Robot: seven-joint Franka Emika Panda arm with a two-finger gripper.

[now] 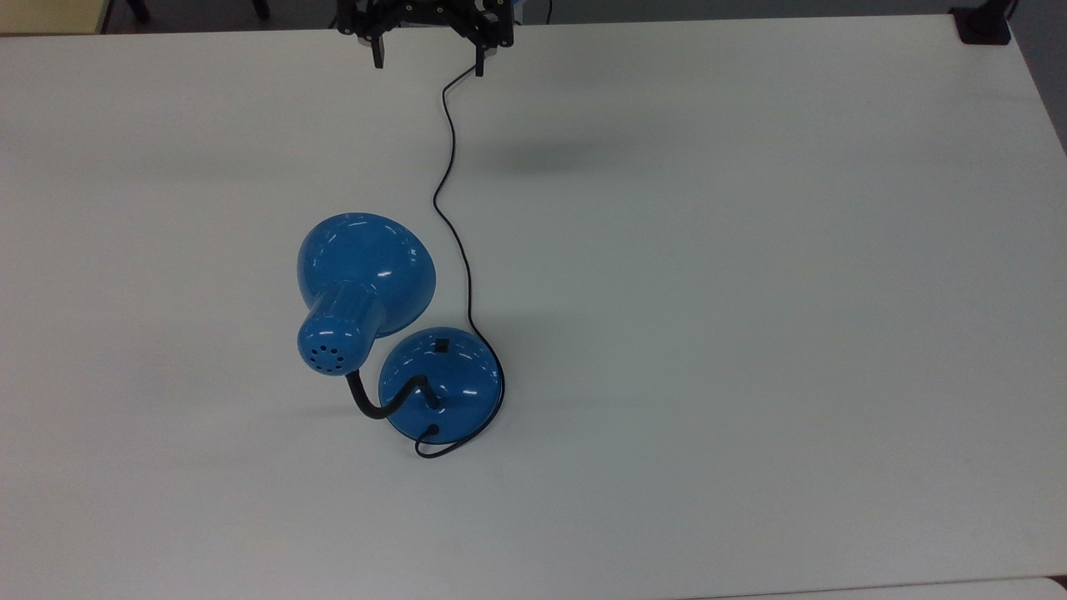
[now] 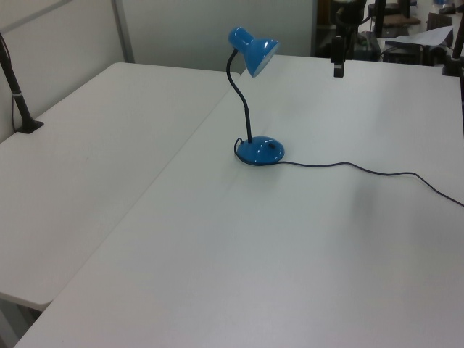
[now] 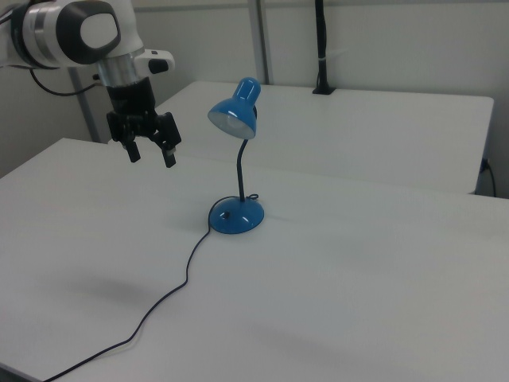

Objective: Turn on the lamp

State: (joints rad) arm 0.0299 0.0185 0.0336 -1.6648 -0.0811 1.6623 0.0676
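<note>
Lamp stands upright on the white counter, neck rising vertically, dome shade tipped toward the gripper; its cord trails toward the gripper too. Gripper hangs above the counter, well apart from the lamp, fingers spread wide, holding nothing.

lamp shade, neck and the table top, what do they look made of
Lamp shade: likely painted metal or hard plastic, glossy blue with sharp white highlights. Neck: black flexible tube, matte and curved, probably ribbed metal or rubber-sleeved. Table top: smooth white laminate by the look, with a soft, even sheen.
</note>
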